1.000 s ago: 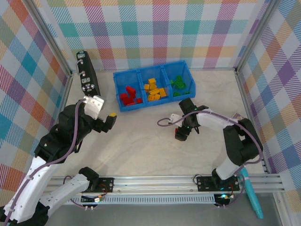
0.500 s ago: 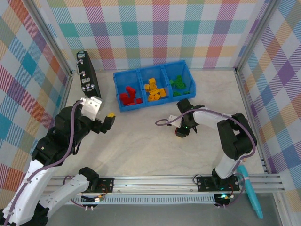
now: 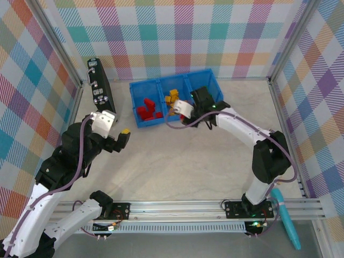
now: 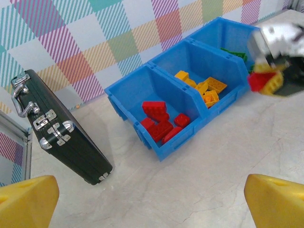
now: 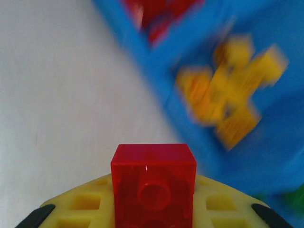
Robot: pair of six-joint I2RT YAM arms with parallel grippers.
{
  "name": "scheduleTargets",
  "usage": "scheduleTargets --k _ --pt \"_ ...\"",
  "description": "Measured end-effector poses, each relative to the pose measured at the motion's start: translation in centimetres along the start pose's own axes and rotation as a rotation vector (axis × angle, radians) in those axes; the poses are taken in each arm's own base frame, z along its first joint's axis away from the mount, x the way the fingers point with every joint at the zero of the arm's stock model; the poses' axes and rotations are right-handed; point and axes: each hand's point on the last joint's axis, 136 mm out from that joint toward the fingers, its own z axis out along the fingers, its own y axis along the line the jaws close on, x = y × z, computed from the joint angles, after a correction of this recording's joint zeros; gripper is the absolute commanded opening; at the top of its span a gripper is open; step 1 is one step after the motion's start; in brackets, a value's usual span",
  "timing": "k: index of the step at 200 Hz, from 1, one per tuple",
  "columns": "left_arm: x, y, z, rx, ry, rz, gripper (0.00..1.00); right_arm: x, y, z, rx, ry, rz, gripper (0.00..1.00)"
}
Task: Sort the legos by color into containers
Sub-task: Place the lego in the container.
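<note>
Nearest left base: left hand (image 3: 121,138) spread wide, nothing in it, hovering over tabletop (image 3: 161,172). Farther out: right hand (image 4: 269,81) pinching red lego (image 5: 153,180), lifted clear of tabletop, at front edge of containers (image 4: 199,57), about level with middle compartment.

Step in hand, by my reading: carrying red lego to its bin.

Next move calls for shift left over compartment holding red legos (image 4: 159,121), then release. Yellow legos (image 4: 206,90) middle, green legos (image 4: 232,51) right end.
</note>
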Motion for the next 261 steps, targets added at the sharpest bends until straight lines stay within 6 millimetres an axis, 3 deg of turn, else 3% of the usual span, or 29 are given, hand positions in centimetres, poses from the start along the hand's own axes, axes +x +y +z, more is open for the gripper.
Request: scheduleTargets --k 13,29,53,102,156,185,197,211,261 --pt "0.1 0.1 0.0 -0.003 0.003 0.001 1.00 -4.4 -1.3 -0.2 0.031 -0.103 -0.039 0.19" --pt "0.3 0.0 0.0 -0.002 0.010 0.003 1.00 -8.9 -2.2 1.0 0.039 -0.186 -0.087 0.18" --pt "0.8 0.1 -0.2 -0.007 0.034 0.008 1.00 -11.9 -3.0 4.8 0.043 -0.219 -0.139 0.18" --pt "1.2 1.2 -0.7 -0.058 0.075 0.000 1.00 -10.8 -1.7 12.7 -0.001 -0.151 -0.182 0.19" --pt "1.1 1.4 -0.8 -0.066 0.108 -0.024 1.00 -9.4 -1.1 17.0 0.002 -0.121 -0.186 0.23" --pt "0.6 1.6 -1.4 -0.069 0.089 -0.054 1.00 -8.4 -0.7 19.4 0.004 -0.107 -0.193 0.39" --pt "0.6 1.6 -1.5 -0.069 0.086 -0.067 1.00 -8.1 -0.4 19.9 0.003 -0.100 -0.193 0.50" --pt "0.6 1.6 -1.4 -0.070 0.085 -0.082 1.00 -8.1 -0.5 20.1 0.010 -0.099 -0.197 0.56" --pt "0.0 1.6 -0.7 -0.080 0.050 -0.145 1.00 -8.8 -0.3 19.0 0.006 -0.115 -0.196 0.64"
